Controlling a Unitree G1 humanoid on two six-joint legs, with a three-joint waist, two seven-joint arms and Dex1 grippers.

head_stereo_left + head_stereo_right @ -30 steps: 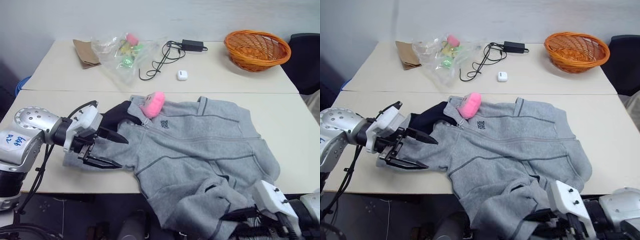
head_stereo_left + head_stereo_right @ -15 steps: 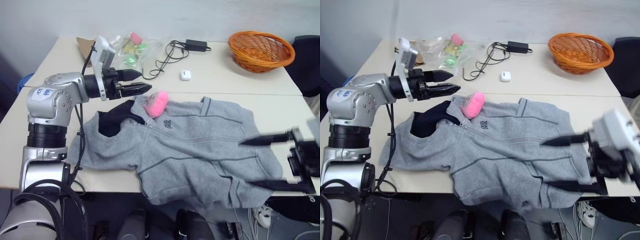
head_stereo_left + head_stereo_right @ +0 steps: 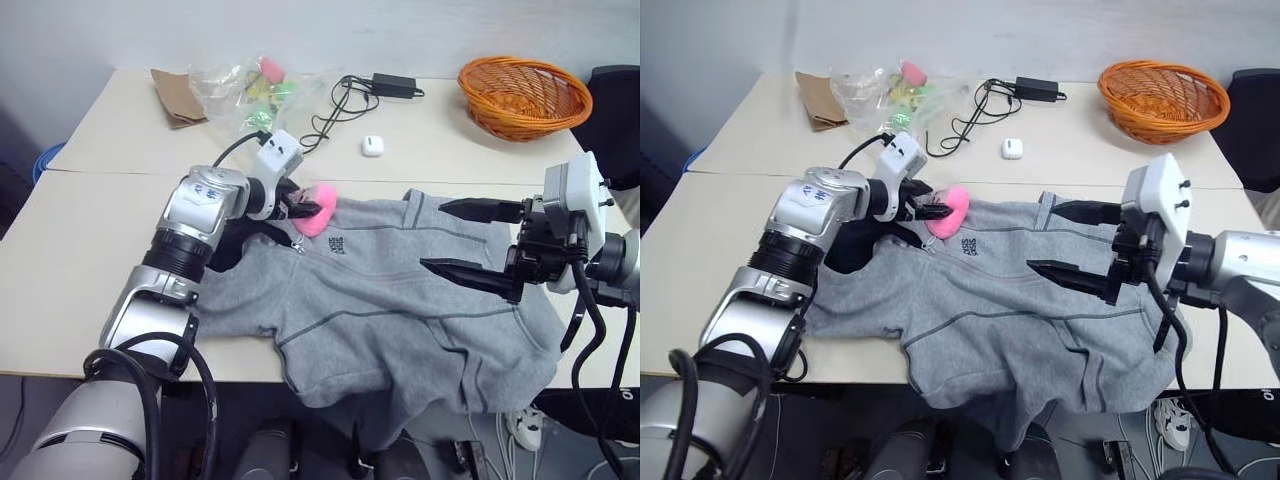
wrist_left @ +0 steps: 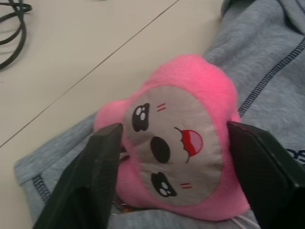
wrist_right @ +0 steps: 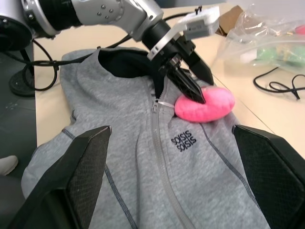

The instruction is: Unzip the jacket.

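The one thing I can read is the small dark logo on the chest of the jacket: "SOISIS", printed twice, one line above the other, just beside the zip.

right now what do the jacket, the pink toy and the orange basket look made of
Jacket: soft matte grey fleece by its look, fuzzy, with dark stitched seams.
Pink toy: plush, short fluffy pile around a smooth printed fabric face.
Orange basket: woven, likely wicker or plastic strands; open weave shows.
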